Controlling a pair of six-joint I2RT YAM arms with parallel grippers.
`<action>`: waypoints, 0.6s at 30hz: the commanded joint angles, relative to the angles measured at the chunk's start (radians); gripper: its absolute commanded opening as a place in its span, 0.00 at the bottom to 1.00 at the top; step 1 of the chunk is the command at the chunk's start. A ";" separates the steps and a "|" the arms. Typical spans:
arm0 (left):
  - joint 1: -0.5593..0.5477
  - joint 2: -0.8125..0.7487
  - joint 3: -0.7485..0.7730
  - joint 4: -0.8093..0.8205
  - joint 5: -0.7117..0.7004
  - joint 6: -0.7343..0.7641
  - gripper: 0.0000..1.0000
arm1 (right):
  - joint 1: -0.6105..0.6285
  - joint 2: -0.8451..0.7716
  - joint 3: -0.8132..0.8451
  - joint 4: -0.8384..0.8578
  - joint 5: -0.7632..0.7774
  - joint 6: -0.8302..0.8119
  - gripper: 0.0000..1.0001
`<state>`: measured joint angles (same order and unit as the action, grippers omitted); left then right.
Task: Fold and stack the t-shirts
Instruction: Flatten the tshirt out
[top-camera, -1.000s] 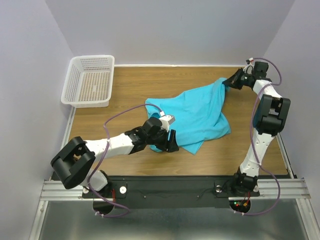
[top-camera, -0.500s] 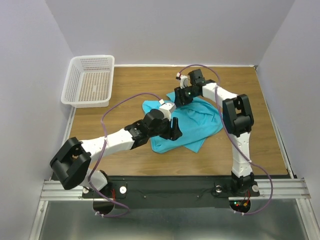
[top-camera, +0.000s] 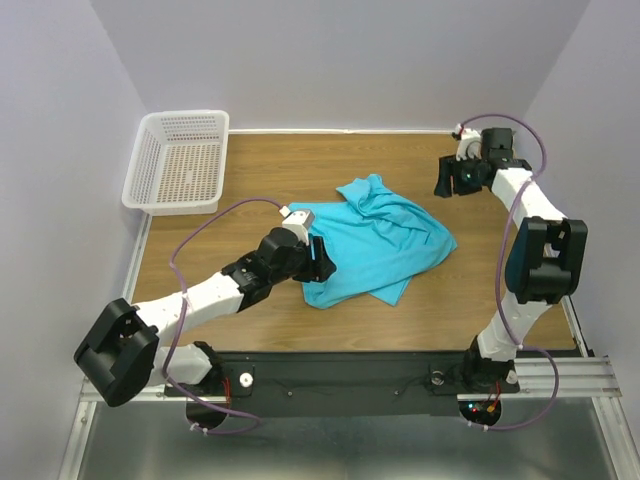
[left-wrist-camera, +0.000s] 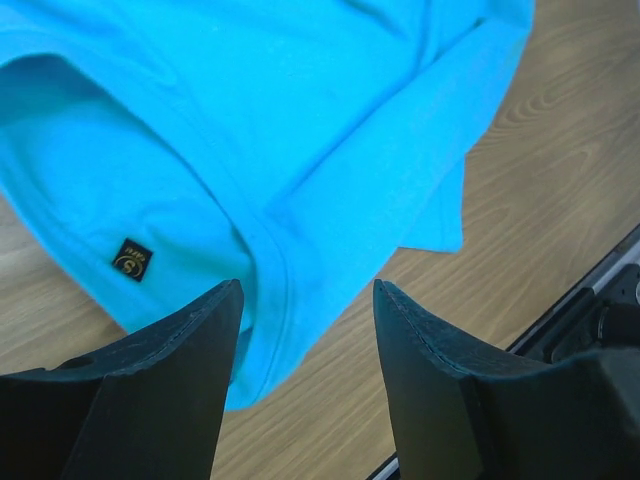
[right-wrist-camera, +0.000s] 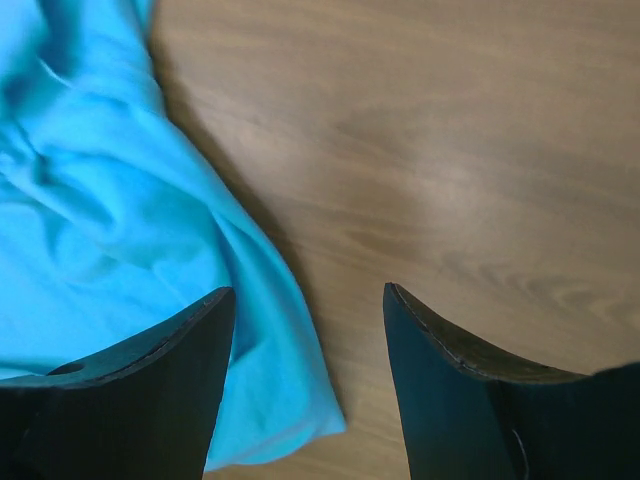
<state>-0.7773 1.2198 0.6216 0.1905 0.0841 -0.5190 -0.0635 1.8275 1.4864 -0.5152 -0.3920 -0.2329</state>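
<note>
- The shirt (top-camera: 385, 240) lies crumpled in the middle of the table (top-camera: 270, 170). It is unfolded, and its longer stretch runs roughly left to right.
- The left claw (top-camera: 322, 258) hangs at the shirt's left edge. Its jaws stand well apart and hold nothing.
- In the left wrist view, the left claw (left-wrist-camera: 305, 300) straddles a thick hemmed fold of the cloth, with the dark label (left-wrist-camera: 132, 260) just to the left of that fold.
- The right claw (top-camera: 443, 182) hangs near the far right of the table, apart from the shirt. Its jaws are spread and hold nothing.
- From the right claw (right-wrist-camera: 308, 300), the shirt lies to the robot's left and nearer the bases. In its wrist view, mostly bare wood shows between the jaws, and a shirt edge runs along the left side of the view.
- We judge the left arm much the nearer to the shirt. It could close on the hem almost where it is, while the right arm must first travel back towards the cloth.
- We count 1 shirt, 1 label, 1 white basket (top-camera: 172, 203) at the far left corner, 2 arms and 2 claws.
- We judge the fold as not yet begun, and we see no stack.
</note>
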 joint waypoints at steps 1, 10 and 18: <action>0.029 -0.029 -0.020 0.029 -0.009 -0.055 0.66 | 0.007 -0.007 -0.107 -0.016 0.024 -0.034 0.67; 0.107 0.095 -0.014 0.004 0.008 -0.139 0.64 | -0.001 -0.030 -0.219 -0.017 0.064 -0.032 0.66; 0.116 0.273 0.055 0.024 0.078 -0.148 0.58 | -0.001 -0.072 -0.284 -0.037 0.064 -0.057 0.23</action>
<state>-0.6636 1.4467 0.6132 0.1890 0.1154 -0.6548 -0.0616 1.8256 1.2129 -0.5468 -0.3355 -0.2657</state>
